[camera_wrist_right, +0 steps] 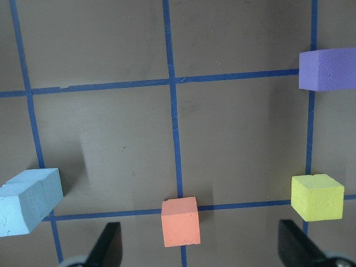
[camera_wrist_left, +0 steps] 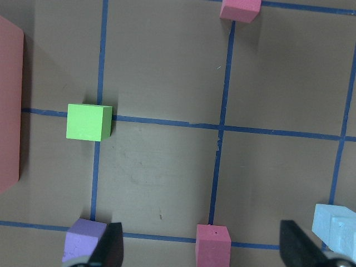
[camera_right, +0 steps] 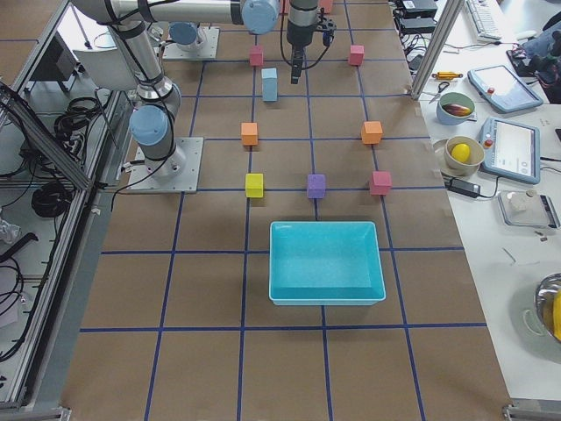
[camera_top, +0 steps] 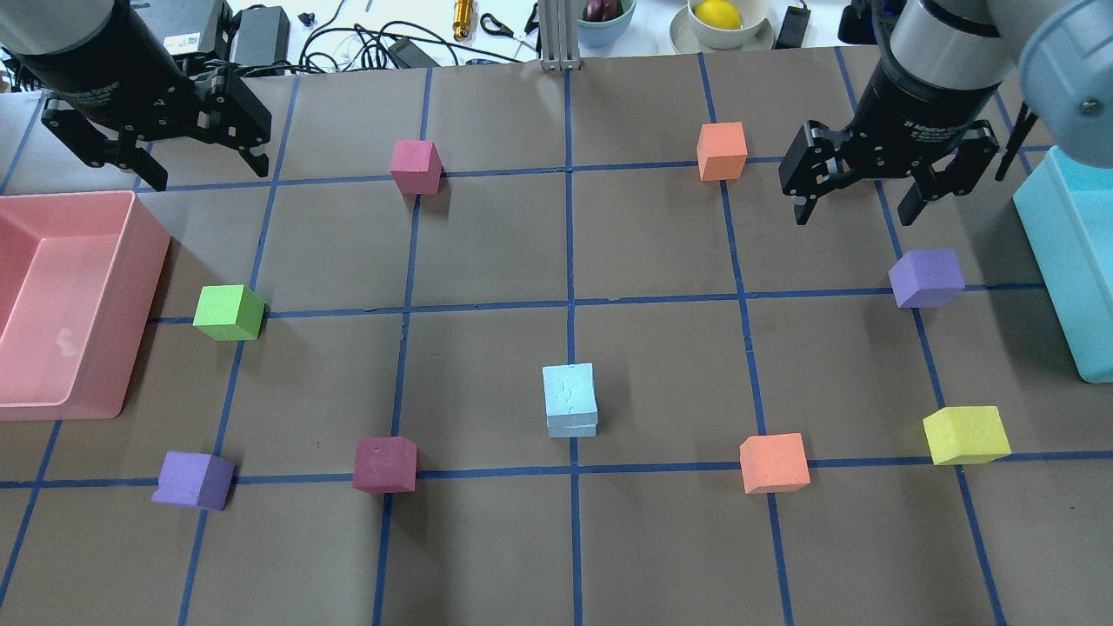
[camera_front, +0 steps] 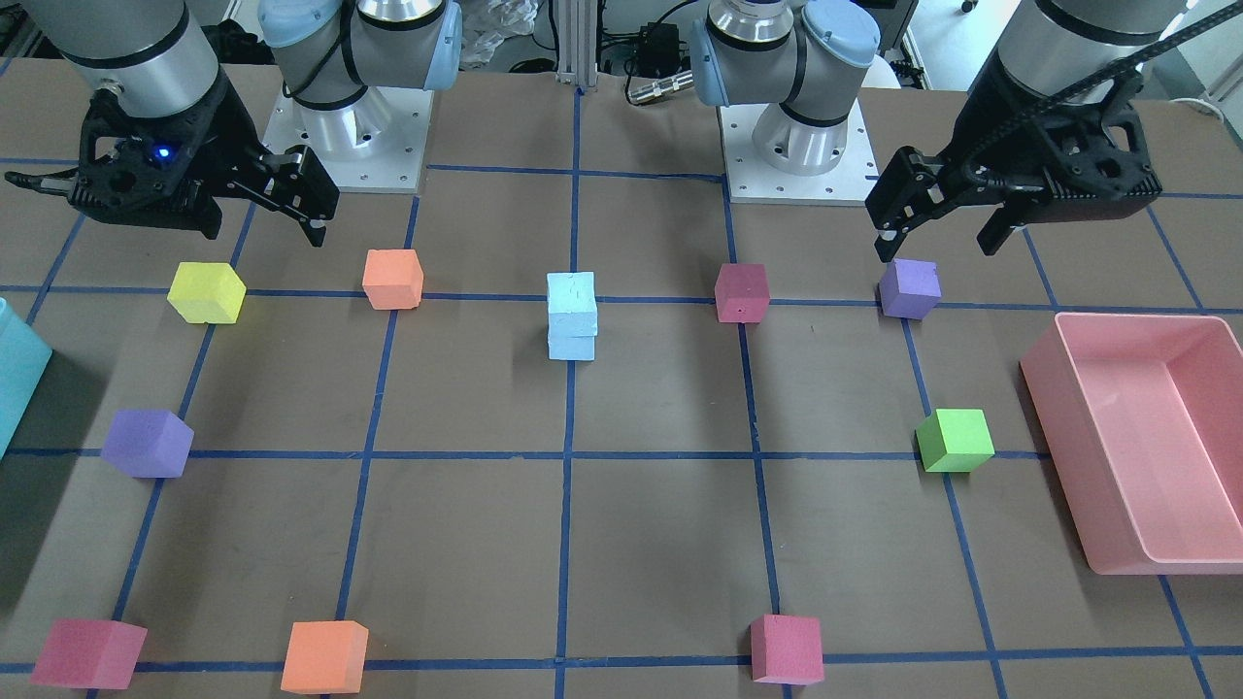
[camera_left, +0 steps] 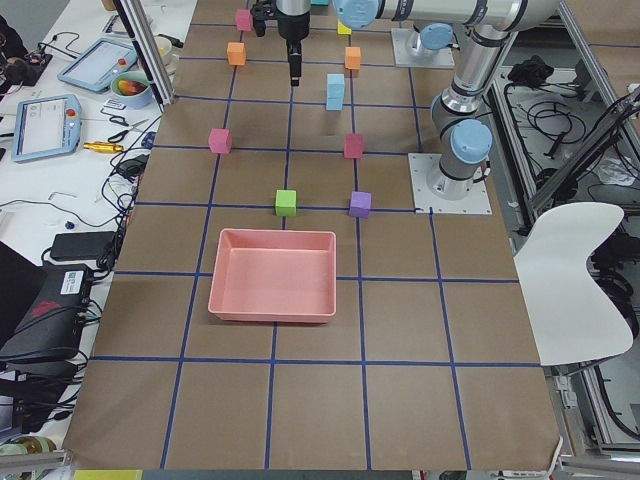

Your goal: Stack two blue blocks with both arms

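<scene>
The two pale blue blocks stand stacked, one on the other (camera_front: 571, 320), near the middle of the table; the stack also shows in the overhead view (camera_top: 570, 400). It sits at the lower right edge of the left wrist view (camera_wrist_left: 336, 228) and the lower left edge of the right wrist view (camera_wrist_right: 28, 200). My left gripper (camera_top: 211, 174) is open and empty, hovering at the far left beside the pink bin. My right gripper (camera_top: 854, 217) is open and empty, hovering at the far right. Both are well away from the stack.
A pink bin (camera_top: 130, 261) sits at the left edge and a teal bin (camera_top: 1069, 261) at the right edge. Coloured cubes ring the stack: green (camera_top: 229, 312), two purple (camera_top: 927, 278), maroon (camera_top: 384, 463), two pink (camera_top: 416, 166), two orange (camera_top: 774, 462), yellow (camera_top: 965, 435).
</scene>
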Controlling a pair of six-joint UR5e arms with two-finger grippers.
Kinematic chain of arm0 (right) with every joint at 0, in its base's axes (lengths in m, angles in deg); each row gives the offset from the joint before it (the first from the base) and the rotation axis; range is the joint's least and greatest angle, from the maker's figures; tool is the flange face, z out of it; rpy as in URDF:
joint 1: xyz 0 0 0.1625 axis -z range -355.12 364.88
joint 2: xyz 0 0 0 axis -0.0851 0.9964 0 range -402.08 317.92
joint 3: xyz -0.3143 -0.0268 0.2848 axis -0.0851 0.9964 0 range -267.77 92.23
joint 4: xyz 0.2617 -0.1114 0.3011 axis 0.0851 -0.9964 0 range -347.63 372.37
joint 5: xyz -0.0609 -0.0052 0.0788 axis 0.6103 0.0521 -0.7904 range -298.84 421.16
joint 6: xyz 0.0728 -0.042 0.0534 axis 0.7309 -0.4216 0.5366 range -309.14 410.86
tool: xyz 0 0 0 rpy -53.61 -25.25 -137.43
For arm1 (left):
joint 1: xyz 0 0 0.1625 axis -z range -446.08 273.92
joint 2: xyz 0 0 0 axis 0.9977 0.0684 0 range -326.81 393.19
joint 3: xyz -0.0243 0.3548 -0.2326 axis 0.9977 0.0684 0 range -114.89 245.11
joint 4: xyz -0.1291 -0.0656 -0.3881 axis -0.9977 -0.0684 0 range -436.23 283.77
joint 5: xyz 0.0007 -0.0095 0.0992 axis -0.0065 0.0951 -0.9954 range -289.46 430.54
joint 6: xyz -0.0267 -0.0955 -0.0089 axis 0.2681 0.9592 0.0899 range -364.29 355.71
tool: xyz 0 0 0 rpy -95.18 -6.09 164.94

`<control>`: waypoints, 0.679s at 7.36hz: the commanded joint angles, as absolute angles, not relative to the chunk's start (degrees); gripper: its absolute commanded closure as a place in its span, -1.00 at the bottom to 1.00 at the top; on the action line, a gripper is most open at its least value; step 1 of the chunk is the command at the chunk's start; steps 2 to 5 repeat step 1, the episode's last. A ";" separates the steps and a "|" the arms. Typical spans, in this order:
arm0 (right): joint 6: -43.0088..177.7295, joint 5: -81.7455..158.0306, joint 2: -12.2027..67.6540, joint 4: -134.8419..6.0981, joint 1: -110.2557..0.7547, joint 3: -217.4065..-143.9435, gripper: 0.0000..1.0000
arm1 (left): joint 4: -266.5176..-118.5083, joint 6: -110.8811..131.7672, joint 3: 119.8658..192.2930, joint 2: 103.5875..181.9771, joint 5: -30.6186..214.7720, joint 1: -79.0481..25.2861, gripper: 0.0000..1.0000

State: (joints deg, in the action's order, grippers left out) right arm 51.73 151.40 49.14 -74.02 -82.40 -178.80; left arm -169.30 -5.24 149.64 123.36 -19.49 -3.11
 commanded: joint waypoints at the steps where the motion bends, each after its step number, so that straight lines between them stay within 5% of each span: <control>1: 51.65 151.60 49.15 -74.02 -82.31 -178.82 -1.00 | -169.31 -5.25 149.66 123.36 -19.46 -2.93 -1.00; 5: 51.65 151.60 49.15 -74.02 -82.31 -178.82 -1.00 | -169.31 -5.25 149.66 123.36 -19.46 -2.93 -1.00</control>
